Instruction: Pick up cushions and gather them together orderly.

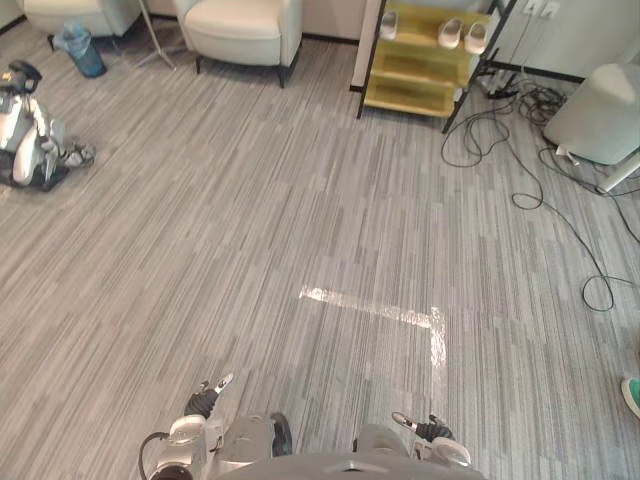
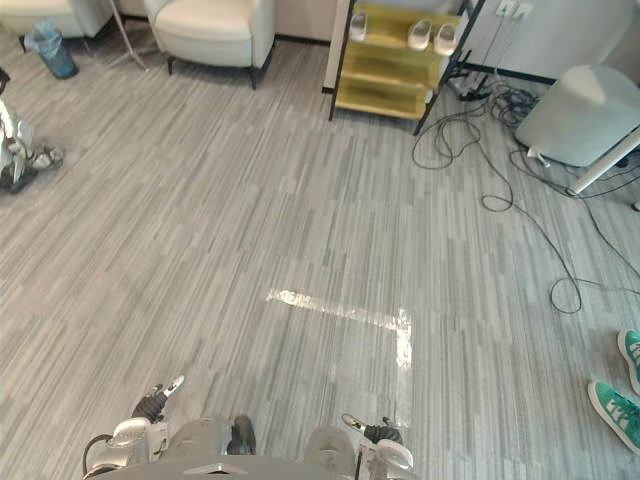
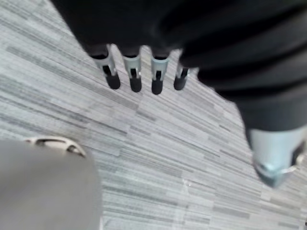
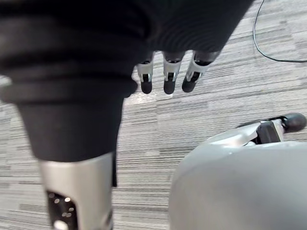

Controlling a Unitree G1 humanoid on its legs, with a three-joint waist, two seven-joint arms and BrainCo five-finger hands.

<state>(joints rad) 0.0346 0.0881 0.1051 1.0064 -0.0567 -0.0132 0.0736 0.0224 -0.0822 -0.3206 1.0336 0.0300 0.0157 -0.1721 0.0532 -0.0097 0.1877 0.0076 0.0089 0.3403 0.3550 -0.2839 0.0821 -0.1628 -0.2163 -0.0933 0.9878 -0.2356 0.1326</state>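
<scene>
Grey striped carpet (image 1: 300, 200) spreads beneath both hands. The left hand (image 1: 203, 402) has its fingers (image 3: 133, 72) straight and holding nothing, as does the right hand (image 1: 428, 430). A white armchair (image 1: 243, 30) and a yellow shelf (image 1: 420, 60) stand well beyond the fingertips.

Bright, even indoor light lies over the grey carpet floor (image 1: 250, 220), and no hard shadows cross it. The tape strip (image 1: 375, 309) toward the floor's near edge glares white. A soft dark shadow sits under the armchair (image 1: 245, 30) at the far edge. Close up, the ribbed covers of the left hand (image 3: 132, 64) and right hand (image 4: 165, 67) read nearly black, while the silver fingers (image 3: 157, 67) carry pale highlights.
</scene>
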